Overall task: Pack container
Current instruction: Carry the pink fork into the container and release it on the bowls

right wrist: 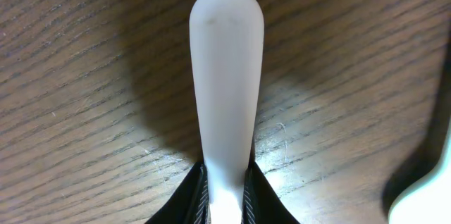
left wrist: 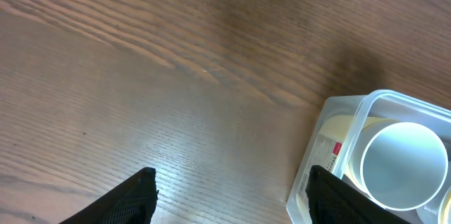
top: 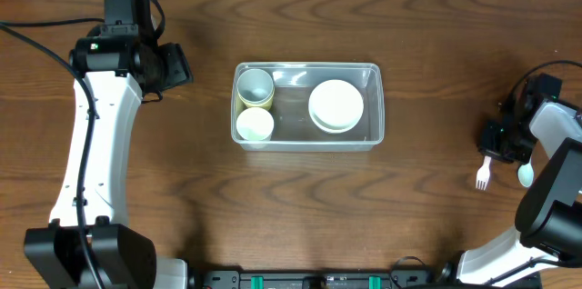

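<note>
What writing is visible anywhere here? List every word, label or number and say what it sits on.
Sticker on the clear container's side wall: printed lines and a red patch, too blurred to read.
White utensil handle in the right hand: no marking.
Nothing else legible in any view.

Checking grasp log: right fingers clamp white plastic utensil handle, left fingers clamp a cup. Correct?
No. Left wrist view: the left fingers are open and empty beside the clear rectangular plastic container. The right fingers do clamp the white plastic utensil handle.
</note>
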`<state>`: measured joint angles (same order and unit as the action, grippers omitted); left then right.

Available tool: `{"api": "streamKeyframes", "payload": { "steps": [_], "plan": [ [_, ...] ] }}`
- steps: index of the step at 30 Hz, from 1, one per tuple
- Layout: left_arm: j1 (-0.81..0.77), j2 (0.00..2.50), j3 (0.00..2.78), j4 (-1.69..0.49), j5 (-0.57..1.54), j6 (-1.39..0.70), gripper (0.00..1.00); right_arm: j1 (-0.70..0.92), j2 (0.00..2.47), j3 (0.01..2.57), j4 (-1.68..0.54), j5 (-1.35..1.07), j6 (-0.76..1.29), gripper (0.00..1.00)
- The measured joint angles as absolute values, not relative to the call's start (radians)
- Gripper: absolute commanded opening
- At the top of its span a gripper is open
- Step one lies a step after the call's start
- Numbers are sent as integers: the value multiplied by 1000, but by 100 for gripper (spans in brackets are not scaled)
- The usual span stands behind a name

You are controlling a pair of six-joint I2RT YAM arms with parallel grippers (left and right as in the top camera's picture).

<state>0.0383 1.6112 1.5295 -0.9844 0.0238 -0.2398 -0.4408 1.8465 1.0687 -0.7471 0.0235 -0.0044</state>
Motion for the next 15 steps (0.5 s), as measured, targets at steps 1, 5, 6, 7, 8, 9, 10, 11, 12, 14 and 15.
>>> {"api": "streamKeyframes", "payload": {
  "steps": [1,5,6,7,8,9,10,11,12,14,15],
  "plan": [
    [38,1611,1530,-984,23,-240,69,-441,1847,1070,-749,23,-4,1],
    [38,1611,1530,-984,23,-240,69,-432,1864,1100,-796,25,2,1],
    [38,1611,1530,-984,23,-240,69,-425,1873,1115,-817,22,9,1],
    [38,1611,1530,-984,24,-240,69,-414,1882,1132,-848,20,14,1],
    [38,1611,1530,-984,24,-240,69,-401,1892,1151,-879,12,17,1],
    [38,1611,1530,-984,24,-240,69,-387,1898,1170,-902,7,19,1],
    [38,1611,1530,-984,24,-240,69,-368,1900,1199,-934,-1,19,1],
    [38,1611,1530,-984,23,-240,69,-344,1901,1234,-964,-10,19,1],
    [38,1611,1530,-985,24,-240,69,-321,1900,1273,-987,-15,19,1],
    [38,1611,1530,-984,23,-240,69,-263,1893,1362,-1009,-24,12,1],
    [38,1611,1530,-985,23,-240,69,-222,1884,1419,-1023,-26,-2,1]
  ]
}}
